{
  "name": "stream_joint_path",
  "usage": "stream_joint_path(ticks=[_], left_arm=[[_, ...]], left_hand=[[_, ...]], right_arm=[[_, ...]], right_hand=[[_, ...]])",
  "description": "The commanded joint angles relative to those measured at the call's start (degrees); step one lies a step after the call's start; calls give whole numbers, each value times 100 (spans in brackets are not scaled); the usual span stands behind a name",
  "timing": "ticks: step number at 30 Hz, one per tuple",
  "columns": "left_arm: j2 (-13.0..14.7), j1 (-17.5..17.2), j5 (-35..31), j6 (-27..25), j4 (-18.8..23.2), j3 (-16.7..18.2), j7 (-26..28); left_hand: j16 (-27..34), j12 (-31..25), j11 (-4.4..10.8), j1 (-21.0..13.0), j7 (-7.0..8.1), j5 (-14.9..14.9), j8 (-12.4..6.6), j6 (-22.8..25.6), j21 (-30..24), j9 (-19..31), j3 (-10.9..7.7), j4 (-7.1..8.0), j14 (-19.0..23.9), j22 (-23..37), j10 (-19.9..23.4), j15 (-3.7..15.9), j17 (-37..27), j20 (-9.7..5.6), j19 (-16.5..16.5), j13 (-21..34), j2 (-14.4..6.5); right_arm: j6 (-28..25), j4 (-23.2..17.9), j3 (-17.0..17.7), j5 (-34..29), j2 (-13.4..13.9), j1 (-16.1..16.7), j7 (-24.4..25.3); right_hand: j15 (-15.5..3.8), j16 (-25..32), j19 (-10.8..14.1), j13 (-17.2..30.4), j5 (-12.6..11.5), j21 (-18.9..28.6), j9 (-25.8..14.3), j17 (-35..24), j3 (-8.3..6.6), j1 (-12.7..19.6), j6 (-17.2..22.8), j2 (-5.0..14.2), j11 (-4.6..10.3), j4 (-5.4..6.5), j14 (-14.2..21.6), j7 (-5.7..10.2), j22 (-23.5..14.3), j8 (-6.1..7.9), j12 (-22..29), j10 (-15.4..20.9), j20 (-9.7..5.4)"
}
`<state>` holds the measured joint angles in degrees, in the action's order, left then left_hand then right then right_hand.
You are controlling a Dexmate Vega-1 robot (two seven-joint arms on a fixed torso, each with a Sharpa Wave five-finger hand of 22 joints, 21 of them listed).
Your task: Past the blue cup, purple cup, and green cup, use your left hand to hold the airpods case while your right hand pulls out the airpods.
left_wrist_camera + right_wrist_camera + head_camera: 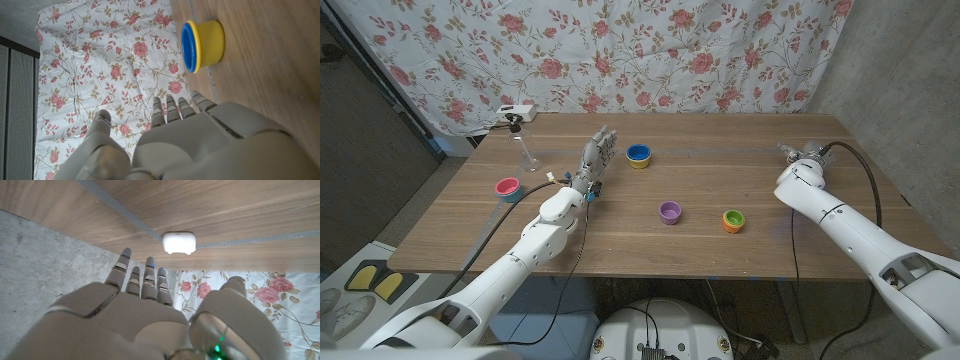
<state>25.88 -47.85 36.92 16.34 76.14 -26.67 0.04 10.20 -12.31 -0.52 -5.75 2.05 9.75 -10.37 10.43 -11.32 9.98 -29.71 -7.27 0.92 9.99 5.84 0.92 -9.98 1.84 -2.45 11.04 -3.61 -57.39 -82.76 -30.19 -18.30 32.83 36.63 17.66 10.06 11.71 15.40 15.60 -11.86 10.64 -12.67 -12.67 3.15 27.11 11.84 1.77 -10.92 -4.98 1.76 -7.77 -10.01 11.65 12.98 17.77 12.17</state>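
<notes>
Both robot hands [598, 158] [798, 152] hover open; airpods case [179, 242] near table edge.

Wooden table [650, 240] bearing blue cup [638, 155], purple cup [669, 212], green cup [733, 220], airpods case [179, 243]

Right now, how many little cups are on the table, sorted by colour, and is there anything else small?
Blue cup: 2
Purple cup: 1
Green cup: 1
Pink cup: 1
Yellow cup: 1
Orange cup: 1
White airpods case: 1
Total: 8
</notes>
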Motion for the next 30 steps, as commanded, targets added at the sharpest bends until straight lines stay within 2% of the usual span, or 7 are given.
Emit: stream_joint_path(ticks=[1, 4, 7, 10, 12, 20, 30], left_arm=[[-44, 32, 35, 72, -112, -5, -72], [-48, 42, 34, 74, -132, -18, -94], [-33, 26, 59, 58, -113, -7, -98], [-17, 18, 70, 58, -105, 9, -93], [2, 24, 40, 51, -97, 8, -67], [-17, 74, 57, 38, -152, -11, -113], [-30, 115, 87, 53, -229, -7, -152]], left_hand=[[36, -15, 3, 17, -16, 31, -13, 23, 6, 19, -43, -9, 50, 13, 43, -16, -17, 16, -44, 29, -22], [36, -19, 14, 12, -22, 32, -14, 24, 6, 19, -50, -7, 49, 13, 56, -13, -17, 15, -45, 29, -33], [35, -19, 8, 9, -29, 33, -16, 27, 6, 19, -54, -7, 50, 13, 57, -18, -17, 14, -45, 29, -42], [35, -17, 24, 7, -35, 33, -16, 28, 6, 19, -58, -7, 49, 13, 55, -15, -17, 14, -46, 29, -46], [34, -16, 16, 6, -34, 33, -17, 30, 6, 19, -59, -7, 48, 13, 53, -13, -16, 12, -47, 29, -48], [35, -16, 7, 4, -42, 32, -17, 29, 6, 19, -62, -7, 50, 14, 55, -11, -16, 5, -48, 29, -50], [34, -15, -6, 6, -34, 29, -4, -5, 6, 18, -61, -9, 50, 13, 58, -11, -17, 3, -50, 29, -44]], right_arm=[[-101, 234, -76, -56, -132, -167, -32], [-78, 271, -44, -43, -153, -174, -8], [-78, 324, -39, -35, -178, -195, -5], [-50, 387, -24, -15, -214, -213, 9], [-65, 451, -49, -20, -243, -251, 2], [-84, 670, -133, -114, -391, -332, 160], [-127, 835, -181, -170, -471, -417, 196]], right_hand=[[71, 45, -53, 50, 20, 23, -17, -10, -25, 94, -50, 32, -17, -49, 2, -416, -8, 42, 61, 4, 7], [79, 55, -61, 98, 52, 29, -21, -9, -51, 147, -216, 43, -45, -85, 6, -409, -8, 0, 98, 64, 3], [75, 63, -55, 139, 73, 37, -24, -7, -88, 210, -373, 75, 22, -120, 2, -393, -8, -31, 114, 87, 2], [84, 62, -49, 152, 80, 40, -25, -6, -105, 237, -407, 90, 30, -133, -9, -397, -7, -31, 118, 94, 0], [82, 72, -40, 186, 97, 46, -20, -2, -134, 301, -657, 98, 22, -173, -4, -365, -6, -88, 124, 113, 1], [73, 95, -34, 223, 114, 48, -11, 2, -145, 331, -890, 84, 40, -199, 35, -376, -6, -118, 150, 185, 3], [108, 94, -32, 259, 123, 49, 4, 5, -158, 357, -1076, 75, -1, -218, 22, -366, -6, -116, 111, 95, 3]])
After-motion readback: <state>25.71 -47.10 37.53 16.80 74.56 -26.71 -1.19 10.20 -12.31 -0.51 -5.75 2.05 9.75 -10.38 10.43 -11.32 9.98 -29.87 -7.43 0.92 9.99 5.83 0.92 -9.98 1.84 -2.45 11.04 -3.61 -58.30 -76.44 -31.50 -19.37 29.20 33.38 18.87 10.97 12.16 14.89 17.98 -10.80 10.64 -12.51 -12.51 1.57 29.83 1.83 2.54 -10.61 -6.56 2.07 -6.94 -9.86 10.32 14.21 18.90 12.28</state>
